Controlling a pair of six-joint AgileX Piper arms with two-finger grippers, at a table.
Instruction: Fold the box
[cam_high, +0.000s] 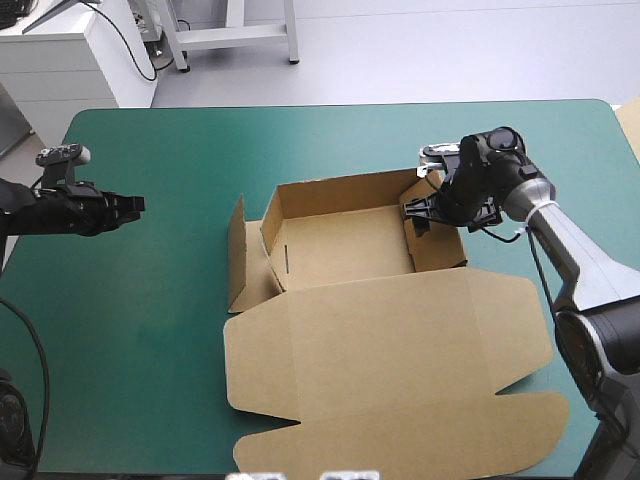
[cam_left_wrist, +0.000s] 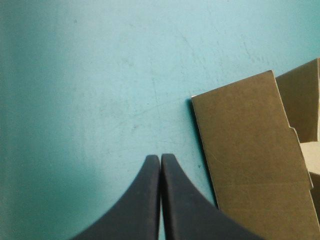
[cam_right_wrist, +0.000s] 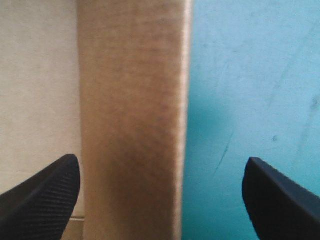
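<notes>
The brown box (cam_high: 345, 245) stands mid-table as an open tray with raised walls, and its lid (cam_high: 390, 350) lies flat toward the near edge. My right gripper (cam_high: 420, 212) is open at the tray's right wall. In the right wrist view that wall (cam_right_wrist: 132, 125) stands upright between my fingers (cam_right_wrist: 45, 195), one inside the tray and one over the cover. My left gripper (cam_high: 138, 203) is shut and hovers over the teal-green cover well left of the box. From its wrist, the shut gripper (cam_left_wrist: 160, 159) points beside the box's left flap (cam_left_wrist: 250, 150).
A side flap (cam_high: 237, 255) sticks out from the tray's left wall. A stretch of bare teal-green cover (cam_high: 150, 300) lies between my left gripper and the box. The lid's rounded tab (cam_high: 400, 440) reaches close to the table's near edge.
</notes>
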